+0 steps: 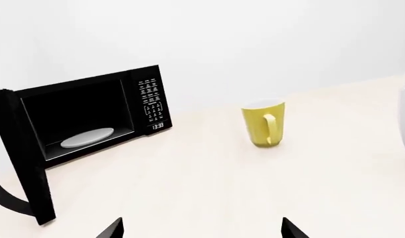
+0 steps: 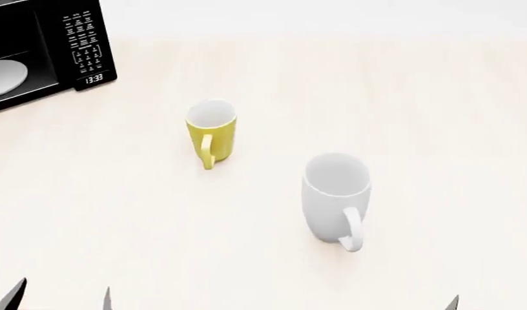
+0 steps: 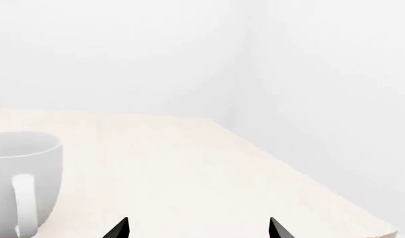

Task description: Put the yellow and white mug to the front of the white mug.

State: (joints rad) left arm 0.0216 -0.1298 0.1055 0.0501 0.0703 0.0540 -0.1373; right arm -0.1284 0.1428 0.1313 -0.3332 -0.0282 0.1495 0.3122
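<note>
A: Where the head view looks down on the pale table (image 2: 418, 97), what stands on it?

B: The yellow and white mug (image 2: 212, 132) is upright, handle turned toward the robot. The white mug (image 2: 336, 197) stands nearer the robot and to its right, apart from the first, handle also toward the robot. A black microwave (image 2: 48, 51) sits at the far left corner with its door open and a white plate inside.

A: And the grippers there?

B: Only dark fingertips at the lower edge: the left gripper (image 2: 61, 296) shows two tips spread apart; of the right, a single tip, so I cannot tell from here.

A: The left wrist view?

B: Two fingertips of the left gripper (image 1: 202, 230) stand wide with nothing between them. Ahead stands the yellow and white mug (image 1: 264, 122), the microwave (image 1: 83, 134) off to one side, its clock reading 13:33.

A: The right wrist view?

B: The right gripper (image 3: 199, 229) is spread wide too, holding nothing. The white mug (image 3: 20, 183) stands beside it, not touching.
</note>
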